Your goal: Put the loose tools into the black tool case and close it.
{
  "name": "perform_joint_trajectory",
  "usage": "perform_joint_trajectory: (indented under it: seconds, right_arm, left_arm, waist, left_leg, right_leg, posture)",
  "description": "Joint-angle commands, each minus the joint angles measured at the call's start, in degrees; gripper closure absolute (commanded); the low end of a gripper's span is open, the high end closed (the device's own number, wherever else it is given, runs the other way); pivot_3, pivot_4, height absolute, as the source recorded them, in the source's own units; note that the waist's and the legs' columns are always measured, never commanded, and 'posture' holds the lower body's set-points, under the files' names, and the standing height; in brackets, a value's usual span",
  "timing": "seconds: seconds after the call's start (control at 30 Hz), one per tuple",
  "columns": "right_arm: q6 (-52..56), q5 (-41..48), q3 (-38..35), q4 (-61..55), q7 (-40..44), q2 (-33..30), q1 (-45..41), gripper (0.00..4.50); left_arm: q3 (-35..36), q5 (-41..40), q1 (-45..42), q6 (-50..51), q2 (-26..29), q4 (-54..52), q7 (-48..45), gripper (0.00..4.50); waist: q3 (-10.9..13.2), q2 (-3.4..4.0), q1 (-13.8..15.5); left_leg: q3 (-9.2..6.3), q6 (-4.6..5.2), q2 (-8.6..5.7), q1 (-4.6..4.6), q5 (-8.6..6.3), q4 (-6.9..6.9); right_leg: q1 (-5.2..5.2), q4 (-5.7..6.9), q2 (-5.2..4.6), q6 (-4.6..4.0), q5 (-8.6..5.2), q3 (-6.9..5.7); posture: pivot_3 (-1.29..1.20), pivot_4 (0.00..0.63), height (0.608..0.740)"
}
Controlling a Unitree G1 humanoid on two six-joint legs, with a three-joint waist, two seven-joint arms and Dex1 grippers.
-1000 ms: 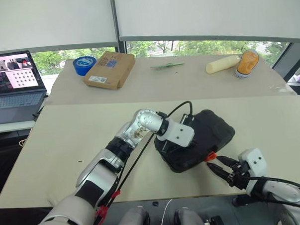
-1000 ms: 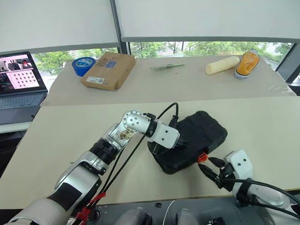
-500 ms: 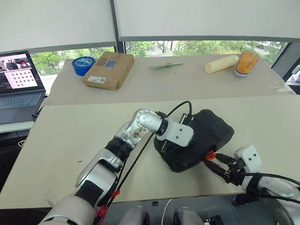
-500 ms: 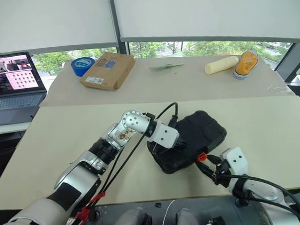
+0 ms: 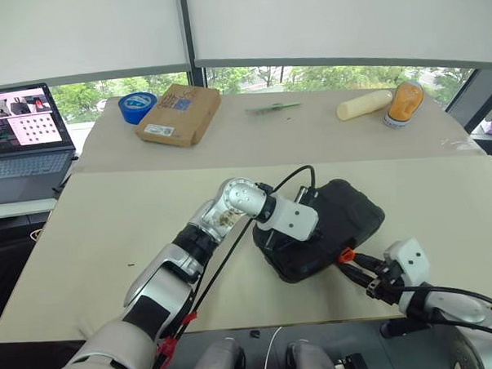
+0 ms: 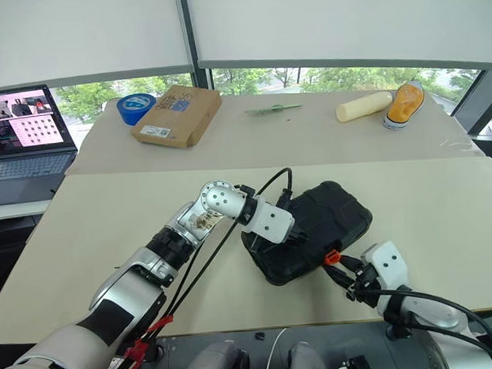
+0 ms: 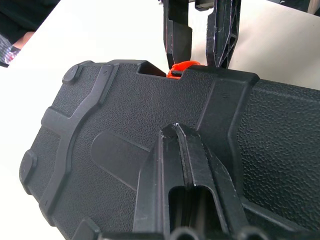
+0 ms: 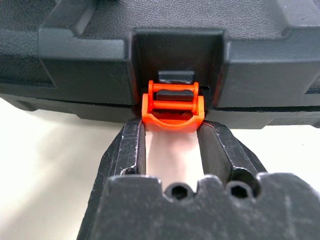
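Nearest you, your right claw [image 8: 171,145] is reaching in low from the counter's front edge toward the rectangular black moulded-plastic tool case with rounded corners [image 5: 345,217]. Its two black fingers [image 8: 132,150] are standing partly apart, their tips touching the lower corners of the small orange latch [image 8: 173,105] on the case's front wall, one on either side; whether they are actually gripping the latch cannot be told. The latch is hanging down from its recess, not folded flat against the shell. A strip of pale counter is showing between the fingers.

Just beyond, the case is lying with its lid facing up on the beige counter [image 5: 101,232], near the front edge and right of centre, turned at an angle. Your left claw [image 7: 189,165] is pressing on the textured lid, its fingers drawn fully together with nothing between them; the white wrist housing [image 5: 288,219] is lying over the near-left part of the shell.

Farther back, on the second counter, you are seeing a blue tape roll [image 5: 138,106], a flat brown cardboard box [image 5: 179,114], a thin green stick [image 5: 273,108], a pale yellow cylinder [image 5: 364,105] and an orange-and-white bottle [image 5: 404,103]. An open laptop [image 5: 23,137] is sitting at the far left.
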Motion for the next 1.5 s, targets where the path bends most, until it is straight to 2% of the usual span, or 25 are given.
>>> perform_joint_trajectory:
  seconds: [0.03,0.3,0.33,0.4,0.47,0.63,0.67,0.7,0.77,0.87,0.9,0.93,1.27,1.5]
  right_arm:
    - [-2.21,0.97,-2.44,-4.85,0.61,-1.05,0.19,3.25]
    - [-1.27,1.64,-2.76,-5.86,0.33,-1.48,0.65,3.25]
    - [-1.23,1.36,-2.70,-5.81,0.24,-1.64,0.65,2.45]
    - [-1.34,0.61,-2.64,-5.72,-0.09,-1.87,0.80,2.01]
    - [-0.73,0.74,-3.08,-5.92,0.04,-2.27,1.40,1.30]
    - [-1.56,1.05,-5.31,-4.32,2.13,-4.02,3.61,1.30]
    - [-2.69,-0.03,-4.78,-3.55,2.45,-4.40,4.20,1.85]
    - [-3.52,-0.91,-4.36,-3.05,2.64,-4.64,4.60,1.99]
    - [-5.07,-2.62,-3.37,-1.72,2.96,-4.82,5.01,2.78]
    - [-6.55,-4.16,-2.07,-0.13,2.98,-4.70,4.75,3.70]
    - [-6.99,-4.99,-1.07,0.41,2.97,-4.81,4.37,4.17]
    - [-7.35,-5.63,-0.36,0.81,3.01,-4.85,4.10,4.42]
    - [-9.74,-10.85,6.79,7.29,1.35,-3.30,-3.34,4.42]
    - [-10.65,-7.96,3.69,4.05,0.52,-1.12,-6.86,4.42]
  left_arm:
    - [-3.80,4.00,1.88,0.34,-0.06,3.18,0.04,4.50]
    - [-3.96,4.09,1.78,0.18,-0.43,3.53,0.30,4.50]
    - [-3.98,4.10,1.78,0.14,-0.46,3.57,0.30,4.50]
    - [-4.01,4.11,1.83,0.17,-0.48,3.51,0.28,4.50]
    - [-4.04,4.12,1.91,0.22,-0.47,3.42,0.25,4.50]
    - [-4.10,4.24,1.96,0.15,-0.42,3.44,0.20,4.50]
    - [-4.11,4.31,1.89,0.07,-0.43,3.53,0.25,4.50]
    - [-4.11,4.35,1.84,0.02,-0.44,3.58,0.28,4.50]
    - [-4.14,4.44,1.72,-0.13,-0.47,3.69,0.36,4.50]
    - [-4.12,4.50,1.56,-0.29,-0.48,3.91,0.41,4.50]
    - [-4.12,4.55,1.52,-0.38,-0.50,4.00,0.43,4.50]
    - [-4.10,4.60,1.49,-0.48,-0.53,4.09,0.45,4.50]
    - [-4.16,5.14,1.26,-0.95,-1.37,4.42,0.50,4.50]
    - [-4.32,5.28,1.06,-1.42,-1.61,4.88,0.56,4.50]
  waist:
    - [0.00,0.00,-0.01]
    - [0.01,0.00,-0.03]
    - [0.01,0.00,-0.03]
    - [0.01,0.01,-0.02]
    - [0.01,0.01,0.08]
    - [0.00,0.01,0.13]
    - [0.00,0.01,0.12]
    - [0.00,0.01,0.14]
    - [0.00,0.02,0.18]
    - [0.00,0.02,0.14]
    - [0.00,0.02,0.14]
    - [0.00,0.02,0.14]
    - [-0.03,-0.02,0.07]
    - [-0.04,-0.07,-0.45]
  left_leg:
    - [0.00,0.00,0.00,0.00,0.00,0.00]
    - [0.00,0.00,0.00,-0.01,0.00,-0.02]
    - [-0.01,0.00,0.00,-0.01,-0.01,-0.02]
    - [-0.01,0.00,0.00,-0.01,-0.01,-0.02]
    - [-0.03,0.00,0.00,-0.01,-0.01,-0.03]
    - [-0.07,0.04,-0.01,-0.04,-0.03,-0.03]
    - [-0.07,0.04,-0.01,-0.03,-0.03,-0.03]
    - [-0.07,0.04,-0.01,-0.03,-0.03,-0.05]
    - [-0.07,0.04,-0.01,-0.03,-0.03,-0.06]
    - [-0.07,0.04,-0.01,-0.04,-0.04,-0.08]
    - [-0.08,0.03,-0.01,-0.04,-0.04,-0.10]
    - [-0.08,0.03,-0.01,-0.04,-0.04,-0.11]
    - [-0.10,0.03,0.00,-0.02,-0.03,-0.12]
    - [-0.10,0.03,0.01,-0.02,-0.03,-0.12]
  right_leg:
    - [0.00,0.00,0.00,0.00,0.00,0.00]
    - [0.00,-0.02,-0.03,0.04,-0.02,0.01]
    - [0.00,-0.03,-0.03,0.05,-0.03,0.01]
    - [0.00,-0.03,-0.03,0.05,-0.03,0.01]
    - [0.03,-0.06,-0.04,0.06,-0.04,-0.01]
    - [0.12,-0.31,-0.04,0.08,-0.03,-0.09]
    - [0.13,-0.34,-0.03,0.09,-0.02,-0.09]
    - [0.13,-0.36,-0.04,0.09,-0.01,-0.09]
    - [0.13,-0.37,-0.05,0.10,-0.01,-0.09]
    - [0.14,-0.44,-0.05,0.11,-0.01,-0.09]
    - [0.14,-0.48,-0.05,0.11,-0.01,-0.09]
    - [0.14,-0.50,-0.05,0.11,-0.01,-0.09]
    - [0.23,-0.64,-0.04,0.16,0.04,-0.14]
    - [0.18,-0.64,-0.01,0.14,0.11,-0.09]
  posture:
    - [0.00,0.150,0.738]
    - [0.00,0.150,0.738]
    - [0.00,0.150,0.738]
    - [0.00,0.150,0.738]
    - [0.00,0.150,0.738]
    - [0.00,0.150,0.738]
    - [0.00,0.150,0.738]
    - [0.00,0.150,0.738]
    - [0.00,0.150,0.738]
    - [0.00,0.150,0.738]
    - [0.00,0.150,0.738]
    - [0.00,0.150,0.738]
    - [0.00,0.150,0.738]
    - [0.00,0.150,0.738]
